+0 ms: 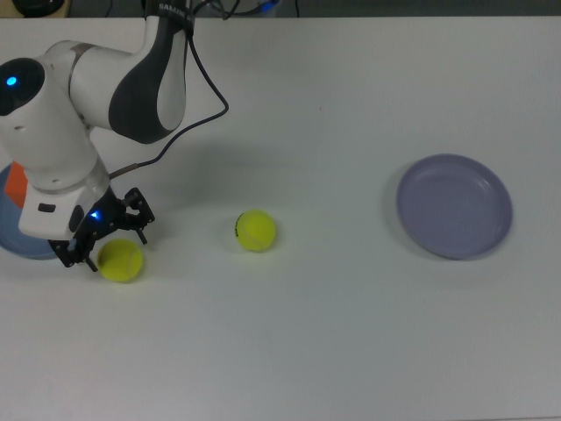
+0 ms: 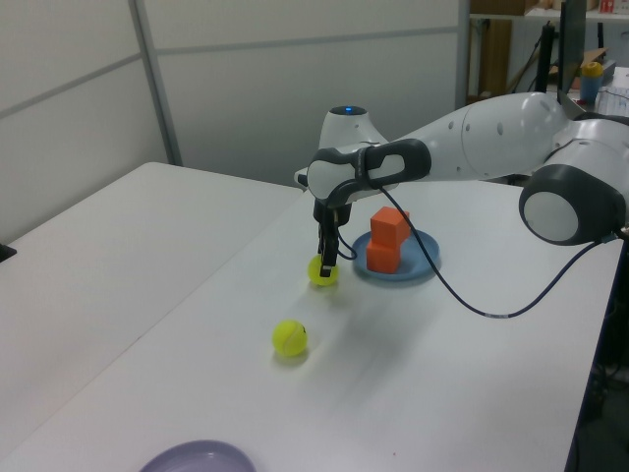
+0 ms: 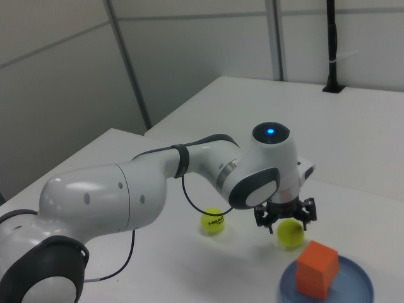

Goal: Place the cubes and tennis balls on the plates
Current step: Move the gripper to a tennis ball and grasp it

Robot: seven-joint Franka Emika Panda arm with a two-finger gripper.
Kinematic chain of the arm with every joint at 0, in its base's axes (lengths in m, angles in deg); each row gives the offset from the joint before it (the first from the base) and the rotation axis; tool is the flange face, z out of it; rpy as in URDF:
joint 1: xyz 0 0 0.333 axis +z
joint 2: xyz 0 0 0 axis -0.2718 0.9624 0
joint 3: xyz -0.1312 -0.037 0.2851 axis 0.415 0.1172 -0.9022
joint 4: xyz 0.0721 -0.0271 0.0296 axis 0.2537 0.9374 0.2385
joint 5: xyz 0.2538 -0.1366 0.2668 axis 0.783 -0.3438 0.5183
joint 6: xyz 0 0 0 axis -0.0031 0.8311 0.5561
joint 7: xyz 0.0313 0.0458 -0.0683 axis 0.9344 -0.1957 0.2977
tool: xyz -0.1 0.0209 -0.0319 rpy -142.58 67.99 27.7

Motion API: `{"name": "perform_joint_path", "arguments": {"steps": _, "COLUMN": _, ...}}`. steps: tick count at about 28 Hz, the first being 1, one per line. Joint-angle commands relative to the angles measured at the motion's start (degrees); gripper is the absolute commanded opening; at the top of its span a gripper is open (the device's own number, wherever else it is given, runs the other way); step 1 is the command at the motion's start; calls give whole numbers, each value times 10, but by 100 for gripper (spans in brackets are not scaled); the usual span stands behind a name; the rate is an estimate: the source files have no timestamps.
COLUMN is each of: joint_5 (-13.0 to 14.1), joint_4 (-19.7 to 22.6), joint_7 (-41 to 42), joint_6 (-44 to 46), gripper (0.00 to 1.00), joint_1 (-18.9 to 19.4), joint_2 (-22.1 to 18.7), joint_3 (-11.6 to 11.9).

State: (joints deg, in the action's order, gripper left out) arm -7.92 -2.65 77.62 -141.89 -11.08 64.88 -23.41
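My gripper (image 1: 110, 248) is open and low over the table, its fingers straddling one tennis ball (image 1: 120, 260) at the top view's left. In the left view the gripper (image 2: 327, 264) overlaps that ball (image 2: 322, 272). In the right view the gripper (image 3: 284, 219) stands just above the ball (image 3: 290, 234). The other tennis ball (image 1: 256, 230) lies free, a little to the top view's right. Two orange cubes (image 2: 388, 224) (image 2: 383, 256) are stacked on the light blue plate (image 2: 418, 267). The lavender plate (image 1: 454, 206) is bare at the top view's right.
The white arm and its black cable (image 1: 206, 96) reach in from the top view's upper left. The arm covers most of the blue plate (image 1: 17, 239) in the top view. White table (image 1: 333, 333) lies between the loose ball and the lavender plate.
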Motion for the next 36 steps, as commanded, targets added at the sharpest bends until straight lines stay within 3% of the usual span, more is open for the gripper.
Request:
{"name": "perform_joint_path", "arguments": {"steps": 1, "joint_5": -8, "joint_4": -3, "joint_7": 19, "joint_6": 12, "gripper": 41, "joint_1": -2, "joint_2": 4, "joint_3": -8}}
{"name": "perform_joint_path", "arguments": {"steps": 3, "joint_5": -11, "joint_4": -3, "joint_7": 23, "joint_6": 12, "gripper": 12, "joint_1": -2, "joint_2": 4, "joint_3": -8}}
{"name": "perform_joint_path", "arguments": {"steps": 5, "joint_5": -11, "joint_4": -3, "joint_7": 23, "joint_6": 12, "gripper": 0, "joint_1": -2, "joint_2": 4, "joint_3": -8}}
{"name": "perform_joint_path", "arguments": {"steps": 11, "joint_5": -6, "joint_4": -5, "joint_7": 21, "joint_6": 32, "gripper": 0, "joint_1": 2, "joint_2": -5, "joint_3": -8}}
{"name": "perform_joint_path", "arguments": {"steps": 18, "joint_5": 0, "joint_4": -5, "joint_7": -31, "joint_6": 122, "gripper": 0, "joint_1": 45, "joint_2": -93, "joint_3": -19}}
{"name": "perform_joint_path", "arguments": {"steps": 19, "joint_5": -5, "joint_4": -5, "joint_7": -66, "joint_6": 135, "gripper": 0, "joint_1": 52, "joint_2": -108, "joint_3": -43}}
{"name": "perform_joint_path", "arguments": {"steps": 24, "joint_5": -29, "joint_4": -1, "joint_7": -169, "joint_6": 147, "gripper": 0, "joint_1": 63, "joint_2": -140, "joint_3": -116}}
{"name": "perform_joint_path", "arguments": {"steps": 25, "joint_5": -57, "joint_4": 7, "joint_7": -223, "joint_6": 150, "gripper": 0, "joint_1": 75, "joint_2": -147, "joint_3": -142}}
{"name": "perform_joint_path", "arguments": {"steps": 29, "joint_5": -139, "joint_4": 19, "joint_7": -366, "joint_6": 148, "gripper": 0, "joint_1": 101, "joint_2": -148, "joint_3": -198}}
{"name": "perform_joint_path", "arguments": {"steps": 30, "joint_5": -171, "joint_4": 29, "joint_7": -430, "joint_6": 145, "gripper": 0, "joint_1": 103, "joint_2": -147, "joint_3": -230}}
{"name": "perform_joint_path", "arguments": {"steps": 36, "joint_5": -267, "joint_4": 87, "joint_7": -595, "joint_6": 119, "gripper": 0, "joint_1": 111, "joint_2": -147, "joint_3": -320}}
